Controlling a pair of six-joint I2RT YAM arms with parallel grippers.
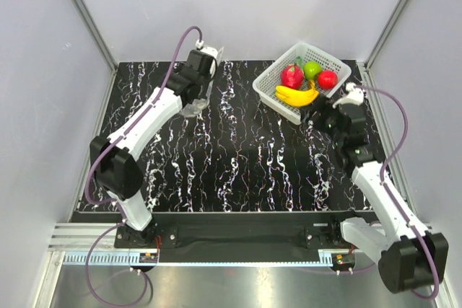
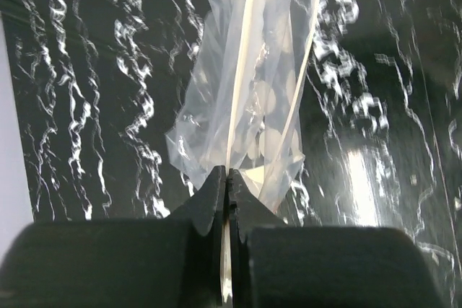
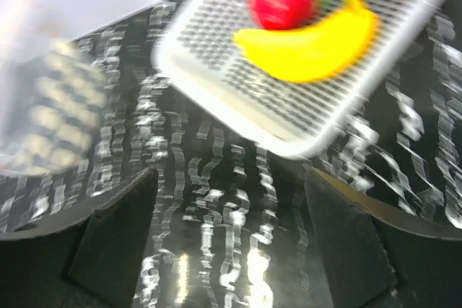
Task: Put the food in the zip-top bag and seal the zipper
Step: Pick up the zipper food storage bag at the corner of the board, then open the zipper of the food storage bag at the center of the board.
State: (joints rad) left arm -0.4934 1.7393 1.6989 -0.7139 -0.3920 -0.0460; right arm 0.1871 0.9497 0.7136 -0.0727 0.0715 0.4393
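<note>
One zip-top bag (image 2: pixel 253 91), far left, clamped in the left gripper (image 2: pixel 227 178), seemingly by its edge. One basket (image 1: pixel 278 102), four fruits: banana bunch (image 1: pixel 297 96), green fruit (image 1: pixel 312 70), red fruit (image 1: pixel 328 79), green-topped red fruit (image 1: pixel 292 76). Right gripper (image 3: pixel 231 192) spread, empty, just beside the basket.

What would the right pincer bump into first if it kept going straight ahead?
Probably the near wall of the white basket, with the banana lying just behind it; depth is hard to judge.
</note>
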